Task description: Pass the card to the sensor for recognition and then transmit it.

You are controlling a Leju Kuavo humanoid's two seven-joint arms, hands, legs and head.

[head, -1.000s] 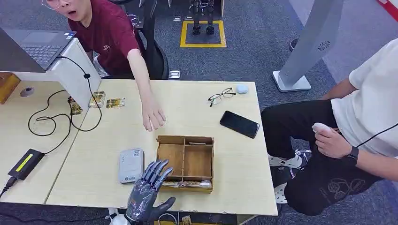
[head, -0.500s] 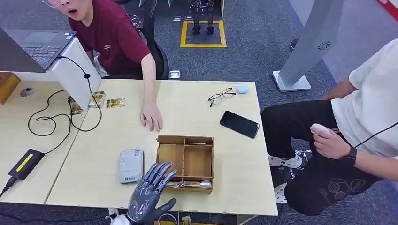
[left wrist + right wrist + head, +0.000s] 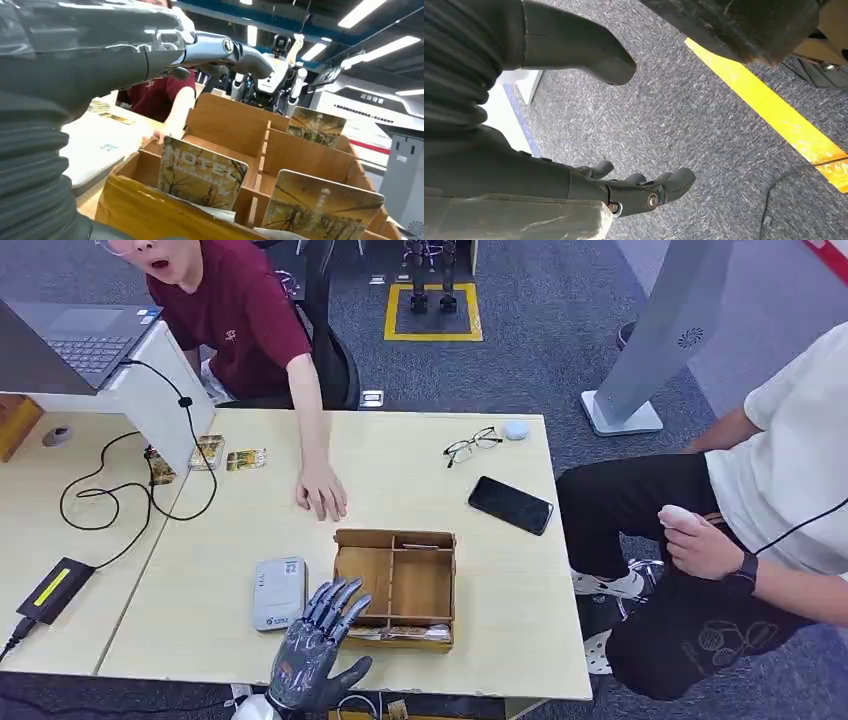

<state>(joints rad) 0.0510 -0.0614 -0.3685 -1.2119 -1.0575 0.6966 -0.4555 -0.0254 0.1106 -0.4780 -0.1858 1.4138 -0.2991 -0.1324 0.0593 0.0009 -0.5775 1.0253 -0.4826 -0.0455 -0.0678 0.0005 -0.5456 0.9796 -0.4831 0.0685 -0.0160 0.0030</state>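
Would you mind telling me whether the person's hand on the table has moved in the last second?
No: the person's hand has stayed in about the same place, near the wooden box's far-left corner.

Cards (image 3: 201, 172) printed with brown tree scenes stand tilted in the front slot of the wooden box (image 3: 421, 585). The grey sensor (image 3: 279, 592) lies flat just left of that box.

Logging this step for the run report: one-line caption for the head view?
Left hand open above the wooden box's near-left corner, beside the grey card reader.
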